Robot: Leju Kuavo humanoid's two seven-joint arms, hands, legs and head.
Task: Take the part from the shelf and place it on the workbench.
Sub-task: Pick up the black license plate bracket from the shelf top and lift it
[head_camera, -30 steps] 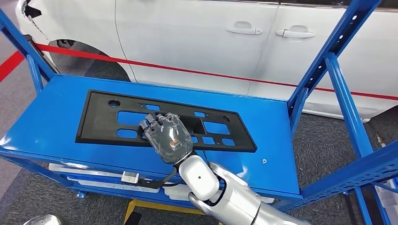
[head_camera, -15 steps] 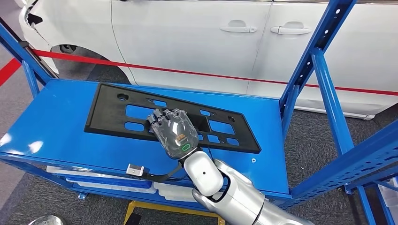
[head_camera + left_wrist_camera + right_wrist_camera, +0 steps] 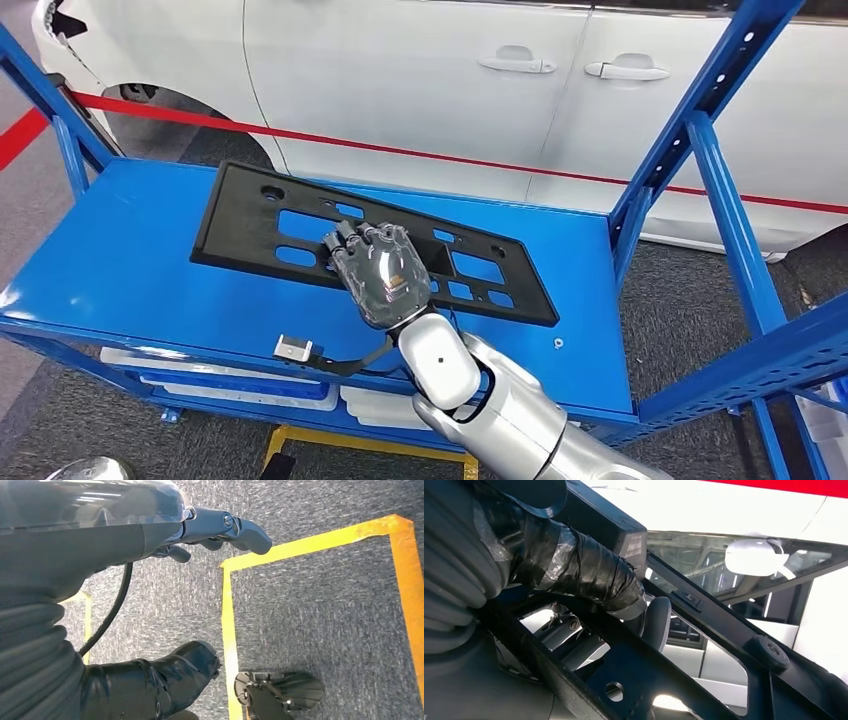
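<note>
Lift-off from the shelf [image 3: 120, 260] is judged under way in the head view: at centre frame, the right hand [image 3: 380, 272] is hooked by its fingers through a cutout of the part [image 3: 250, 225], whose upper-left end appears raised off the blue surface; carrying it to the worktop is judged yet to be done. The part is seen as a long, flat, black panel pierced by rectangular openings and round holes. In the left wrist view, the left hand [image 3: 165, 522] is hung over grey carpet marked with yellow tape, fingers loosely curled, nothing held. In the right wrist view, taped dark fingers [image 3: 589, 577] are wrapped around a bar of the black frame.
</note>
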